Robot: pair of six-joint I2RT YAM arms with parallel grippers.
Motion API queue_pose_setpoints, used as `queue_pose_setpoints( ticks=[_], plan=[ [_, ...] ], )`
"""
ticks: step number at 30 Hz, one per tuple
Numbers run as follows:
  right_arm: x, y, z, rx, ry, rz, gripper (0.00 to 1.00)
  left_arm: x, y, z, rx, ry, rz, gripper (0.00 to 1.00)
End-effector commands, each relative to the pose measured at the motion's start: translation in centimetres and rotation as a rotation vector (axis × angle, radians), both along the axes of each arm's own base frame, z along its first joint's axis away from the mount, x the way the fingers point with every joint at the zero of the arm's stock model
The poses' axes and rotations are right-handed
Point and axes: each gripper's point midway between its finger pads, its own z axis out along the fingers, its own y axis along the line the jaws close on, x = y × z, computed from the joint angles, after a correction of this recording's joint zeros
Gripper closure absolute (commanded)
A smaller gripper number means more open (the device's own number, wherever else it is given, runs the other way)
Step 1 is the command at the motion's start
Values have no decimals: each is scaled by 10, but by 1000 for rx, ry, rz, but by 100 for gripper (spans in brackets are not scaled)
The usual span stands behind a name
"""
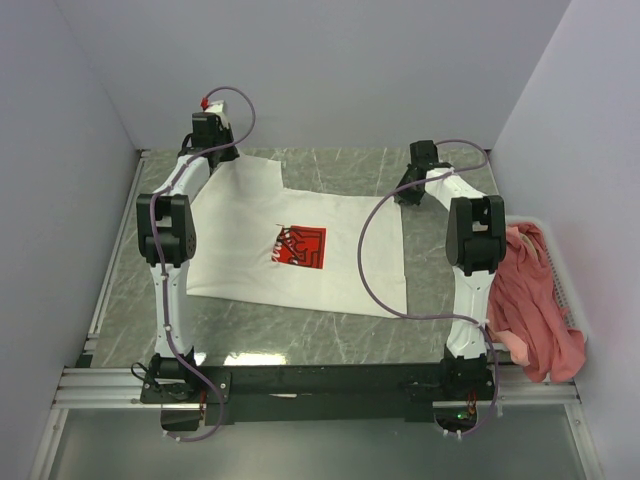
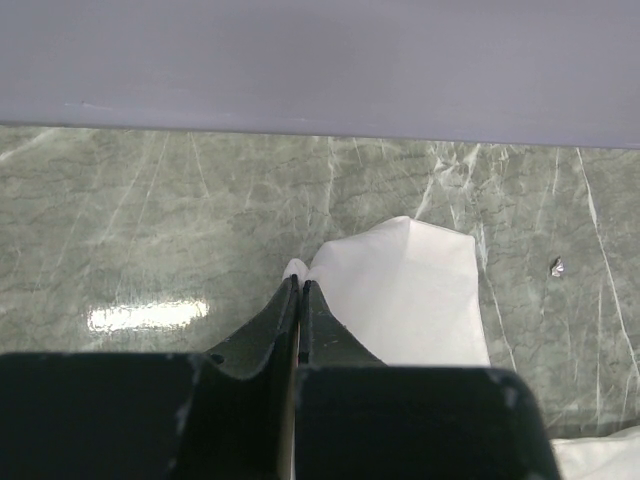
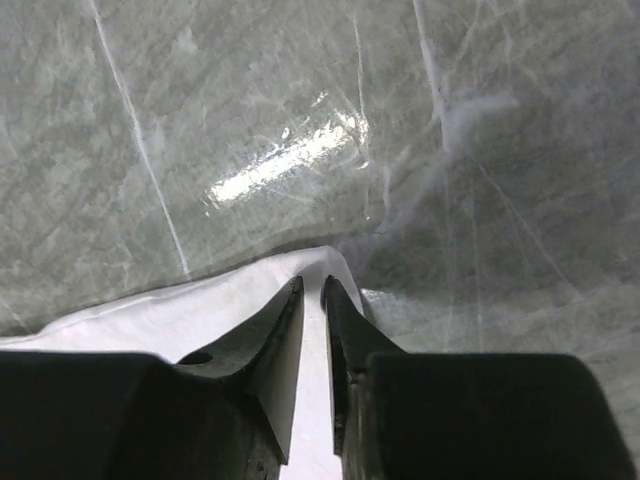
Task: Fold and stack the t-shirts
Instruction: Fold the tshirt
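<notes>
A white t-shirt (image 1: 245,235) with a red rectangular chest print (image 1: 300,247) lies spread on the grey marble table. My left gripper (image 1: 214,150) is at the shirt's far left corner. In the left wrist view its jaws (image 2: 299,281) are shut on a pinch of the white cloth (image 2: 410,290). My right gripper (image 1: 406,194) is at the shirt's far right corner. In the right wrist view it (image 3: 311,286) is closed to a narrow gap with the cloth edge (image 3: 200,310) between its fingers. A salmon-pink t-shirt (image 1: 530,300) hangs bunched at the right.
The pink shirt lies in a white slatted basket (image 1: 563,285) at the table's right edge. Grey walls close the back and both sides, the back wall just beyond the left gripper. The arms' base rail (image 1: 300,383) runs along the near edge.
</notes>
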Motion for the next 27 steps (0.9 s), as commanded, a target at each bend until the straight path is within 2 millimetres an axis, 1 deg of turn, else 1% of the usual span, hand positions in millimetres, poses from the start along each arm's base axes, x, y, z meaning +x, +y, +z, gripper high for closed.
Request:
queue_pose_setpoints(
  ticks=[1, 2, 3, 6, 7, 9, 10, 12, 13, 17, 21, 24, 25, 27],
  plan=[
    [17, 3, 18, 17, -66, 4, 79, 6, -3, 50, -30, -106, -13, 100],
    [18, 2, 19, 15, -69, 7, 83, 6, -3, 50, -32, -105, -11, 100],
    [18, 3, 20, 17, -73, 8, 90, 5, -2, 51, -33, -105, -6, 100],
    [18, 1, 27, 12, -104, 1, 100, 4, -1, 56, -46, -117, 10, 100],
    [17, 0, 35, 11, -134, -2, 100, 3, -1, 57, -53, -119, 20, 100],
    [17, -1, 41, 9, -162, -9, 100, 2, 2, 63, -54, -129, 36, 100],
    [15, -2, 49, 11, -188, -15, 100, 1, 3, 65, -58, -131, 45, 100],
    [14, -2, 57, 14, -217, -16, 100, 0, 4, 74, -62, -144, 51, 100],
    [12, -1, 64, 16, -241, -15, 100, -1, 6, 75, -69, -145, 57, 100],
    [7, -2, 75, 18, -279, -15, 100, -6, 11, 87, -92, -158, 78, 100],
    [1, -2, 78, 24, -295, -18, 100, -13, 17, 95, -114, -167, 98, 100],
    [-4, -1, 80, 32, -305, -12, 100, -20, 19, 98, -130, -167, 110, 100],
    [-7, -1, 80, 34, -306, -12, 100, -22, 21, 94, -133, -159, 118, 100],
    [-11, -1, 82, 34, -309, -12, 100, -26, 25, 100, -138, -165, 138, 100]
  ],
)
